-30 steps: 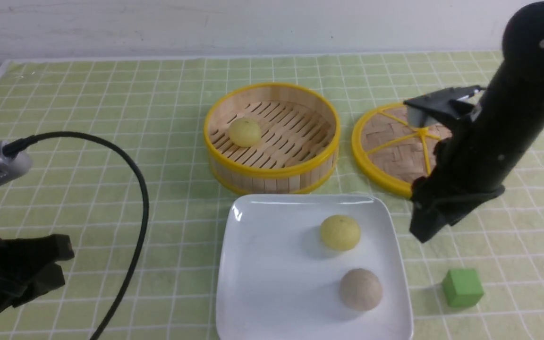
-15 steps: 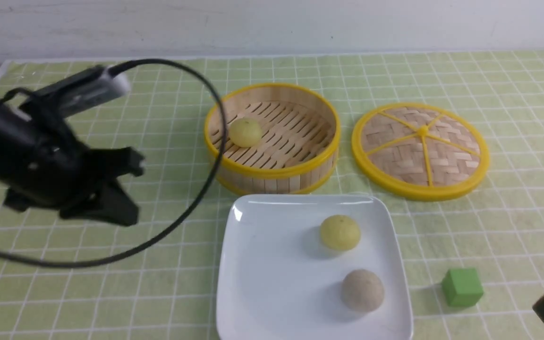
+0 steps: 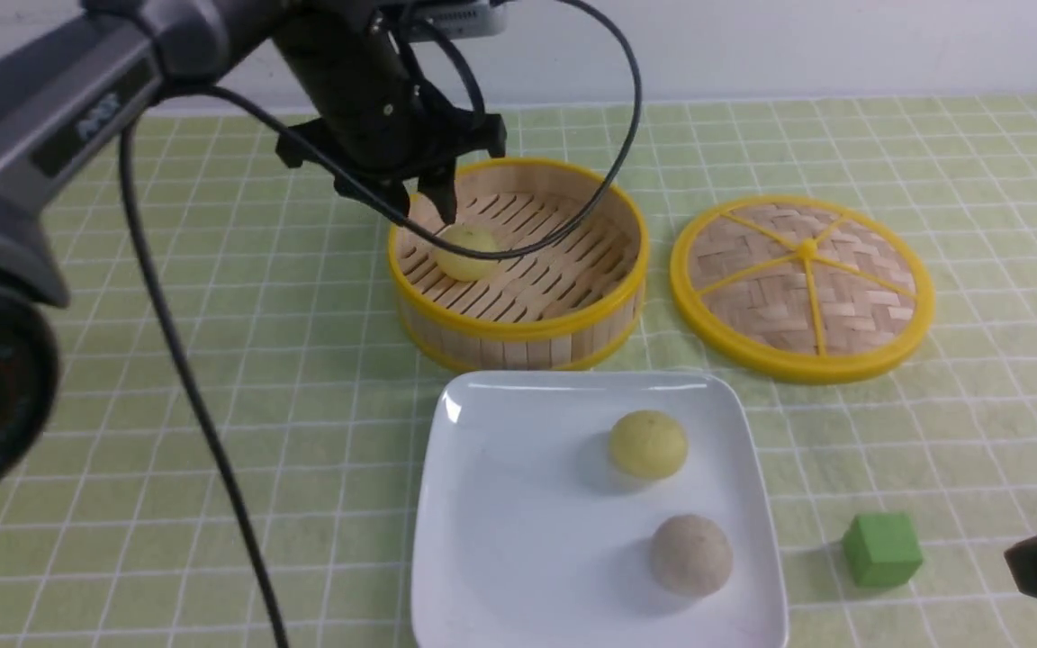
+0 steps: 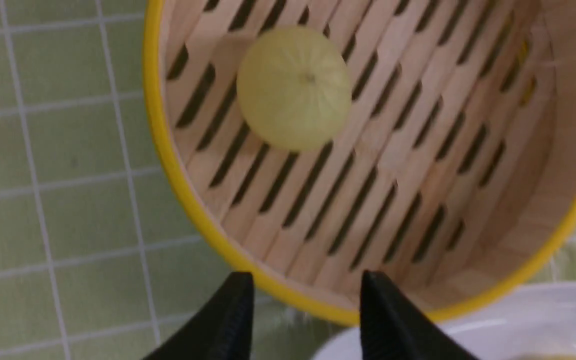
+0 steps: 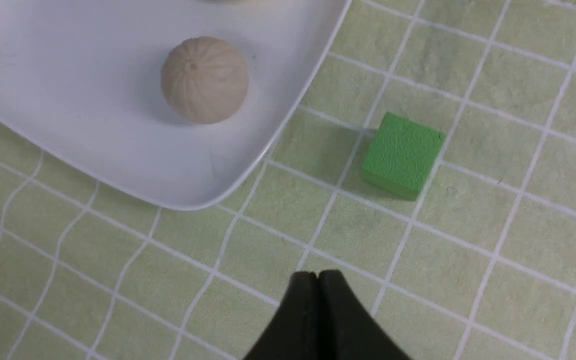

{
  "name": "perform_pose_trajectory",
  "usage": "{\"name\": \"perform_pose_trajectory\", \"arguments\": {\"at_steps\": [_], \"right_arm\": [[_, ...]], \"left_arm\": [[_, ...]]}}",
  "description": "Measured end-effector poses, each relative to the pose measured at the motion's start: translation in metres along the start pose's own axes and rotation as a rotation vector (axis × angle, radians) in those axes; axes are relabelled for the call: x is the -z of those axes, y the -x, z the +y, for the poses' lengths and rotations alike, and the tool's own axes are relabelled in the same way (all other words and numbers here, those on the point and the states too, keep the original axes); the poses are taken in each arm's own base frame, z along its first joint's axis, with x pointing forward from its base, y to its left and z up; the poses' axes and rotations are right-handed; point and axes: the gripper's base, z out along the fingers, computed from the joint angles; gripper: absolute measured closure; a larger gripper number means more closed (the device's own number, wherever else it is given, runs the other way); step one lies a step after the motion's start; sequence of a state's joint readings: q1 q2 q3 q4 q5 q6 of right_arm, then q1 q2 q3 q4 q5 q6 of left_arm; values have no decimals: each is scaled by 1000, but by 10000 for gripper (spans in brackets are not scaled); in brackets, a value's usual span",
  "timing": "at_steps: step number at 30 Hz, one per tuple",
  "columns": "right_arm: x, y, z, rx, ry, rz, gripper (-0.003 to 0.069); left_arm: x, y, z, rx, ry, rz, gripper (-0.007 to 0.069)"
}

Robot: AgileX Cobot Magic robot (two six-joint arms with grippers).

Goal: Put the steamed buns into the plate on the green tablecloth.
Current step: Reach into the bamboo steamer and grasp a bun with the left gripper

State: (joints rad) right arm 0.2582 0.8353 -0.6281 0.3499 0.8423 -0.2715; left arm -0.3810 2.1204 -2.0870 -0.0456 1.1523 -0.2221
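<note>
Front view: left end effector (image 3: 424,209) spread, hovering over yellow steamed bun (image 3: 467,253) inside bamboo steamer (image 3: 518,326); second yellow bun (image 3: 648,443) and grey-beige bun (image 3: 689,553) sit on white plate (image 3: 509,513) just in front of steamer. Right end effector (image 5: 318,276) pressed together.

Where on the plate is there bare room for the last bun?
The left half of the plate is bare, from its rim to the yellow bun and the greyish bun. Its right side is crowded by those two, with the green cube just beyond that rim.
</note>
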Motion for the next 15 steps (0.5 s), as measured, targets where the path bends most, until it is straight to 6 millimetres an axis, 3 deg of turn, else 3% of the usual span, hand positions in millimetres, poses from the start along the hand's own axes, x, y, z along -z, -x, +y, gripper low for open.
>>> {"name": "perform_pose_trajectory", "arguments": {"at_steps": [3,8,12,15], "right_arm": [[0,0,0,-1,1,0,667],[0,0,0,-2,2,-2,664],[0,1,0,-2,0,-10,661],[0,2,0,-2,-2,-17,658]], "left_arm": [[-27,15,-2,-5,8,-4,146],[-54,20,-2,-6,9,1,111],[-78,17,-1,-7,14,16,123],[-99,12,0,10,23,48,228]]}}
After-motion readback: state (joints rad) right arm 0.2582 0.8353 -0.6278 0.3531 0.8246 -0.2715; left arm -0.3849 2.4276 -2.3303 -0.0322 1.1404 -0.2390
